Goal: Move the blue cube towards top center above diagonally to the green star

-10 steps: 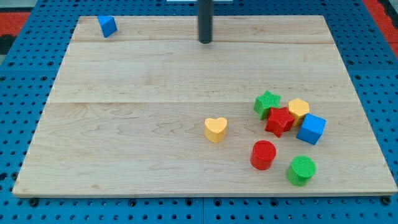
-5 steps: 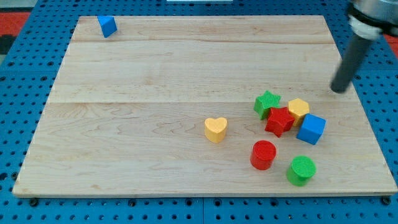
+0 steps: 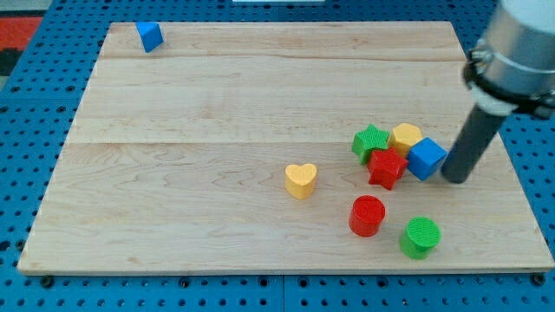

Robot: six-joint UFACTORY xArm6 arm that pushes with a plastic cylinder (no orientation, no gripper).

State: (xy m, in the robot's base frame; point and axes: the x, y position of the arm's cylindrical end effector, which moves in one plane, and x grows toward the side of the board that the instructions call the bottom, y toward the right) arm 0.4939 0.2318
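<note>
The blue cube point(image 3: 426, 159) lies at the view's right, touching the red star point(image 3: 386, 167) and the yellow block point(image 3: 405, 137). The green star point(image 3: 370, 141) sits just left of the yellow block, against the red star. My tip point(image 3: 454, 178) is right beside the blue cube, on its right and slightly lower side, touching or nearly touching it. The dark rod rises toward the view's upper right.
A second blue block point(image 3: 149, 35) sits at the board's top left corner. A yellow heart point(image 3: 300, 180) lies near the middle. A red cylinder point(image 3: 367, 215) and a green cylinder point(image 3: 421, 237) stand at the lower right, near the wooden board's point(image 3: 217, 104) bottom edge.
My tip swept from top centre to the right side, then down beside the blue cube. The blue cube and the yellow block have shifted up and left.
</note>
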